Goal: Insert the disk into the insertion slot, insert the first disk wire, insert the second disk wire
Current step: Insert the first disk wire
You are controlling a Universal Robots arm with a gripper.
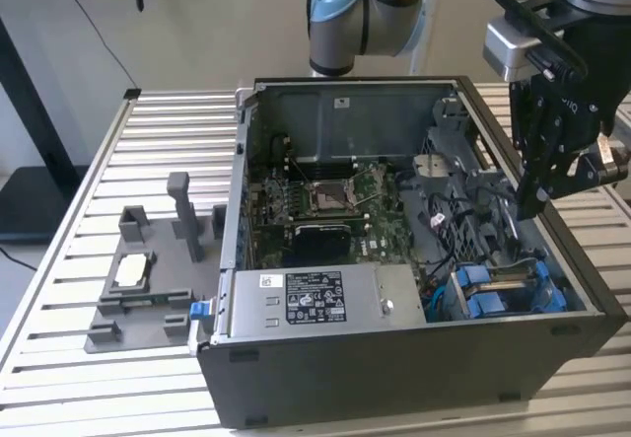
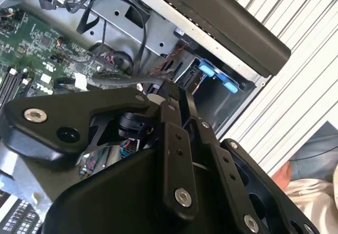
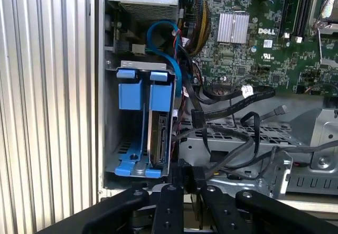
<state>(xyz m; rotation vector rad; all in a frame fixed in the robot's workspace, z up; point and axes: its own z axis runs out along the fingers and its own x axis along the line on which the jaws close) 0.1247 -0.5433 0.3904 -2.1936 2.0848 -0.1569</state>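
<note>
- Gripper hanging over black cables, fingers pressed together; grasp of anything not possible to tell.
- Disk already standing inside insertion slot, blue carrier around.

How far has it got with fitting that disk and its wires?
The disk already sits in the insertion slot. The gripper hovers close by, near loose black cables. The disk's connector edge looks bare, so both wires seem not yet plugged in.
</note>
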